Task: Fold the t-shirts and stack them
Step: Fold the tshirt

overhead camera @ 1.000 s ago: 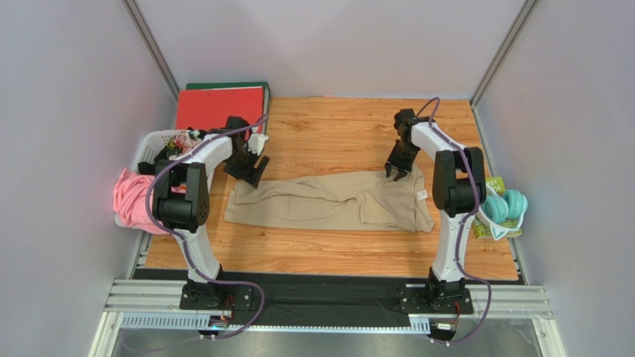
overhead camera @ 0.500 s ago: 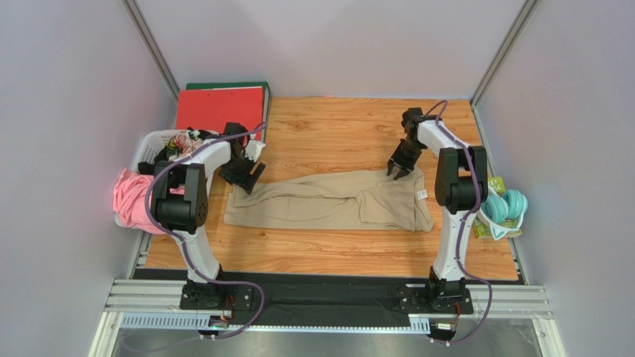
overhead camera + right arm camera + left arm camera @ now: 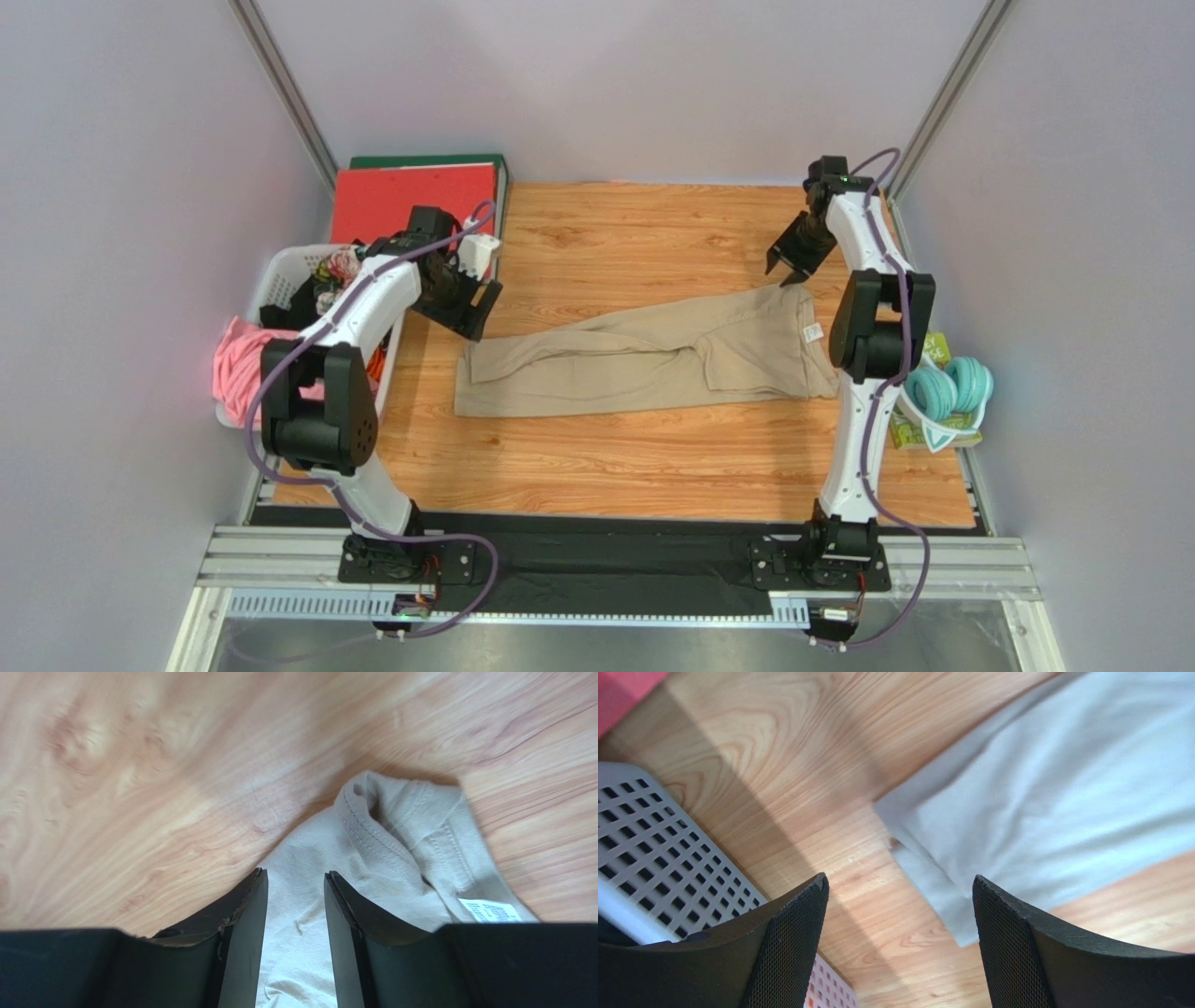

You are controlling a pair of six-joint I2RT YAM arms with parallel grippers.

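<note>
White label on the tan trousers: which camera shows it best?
Right wrist: the white label sits close and large on the trousers. Top external shows only a tiny white speck at the trousers' right end. Left wrist shows the other end, no label.

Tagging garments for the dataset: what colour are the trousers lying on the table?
Plain tan-beige trousers, no pattern. The top external view shows them best.
</note>
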